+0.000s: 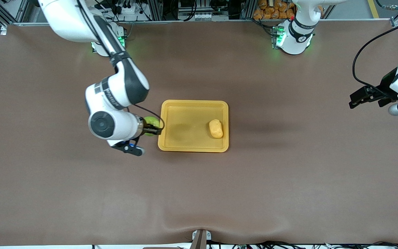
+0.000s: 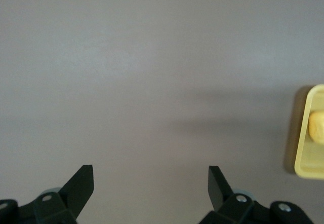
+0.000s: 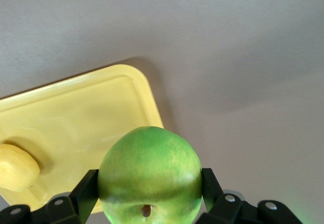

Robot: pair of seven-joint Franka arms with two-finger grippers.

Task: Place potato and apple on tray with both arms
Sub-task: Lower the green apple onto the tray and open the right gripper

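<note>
beside the tray (image 1: 166,145), right gripper (image 3: 150,183) clasps apple (image 3: 150,173).

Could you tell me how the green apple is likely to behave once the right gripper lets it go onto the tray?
The apple looks round and smooth, so it may roll on the flat tray, though the low rim should probably stop it. It seems firm: the right gripper, shut on its sides, leaves no visible dent. Released low, it likely settles clear of the potato.

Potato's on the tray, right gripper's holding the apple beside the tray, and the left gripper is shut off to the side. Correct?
Not quite: the left gripper is open, as the left wrist view shows. The potato does lie on the tray, and the right gripper does hold the apple.
</note>
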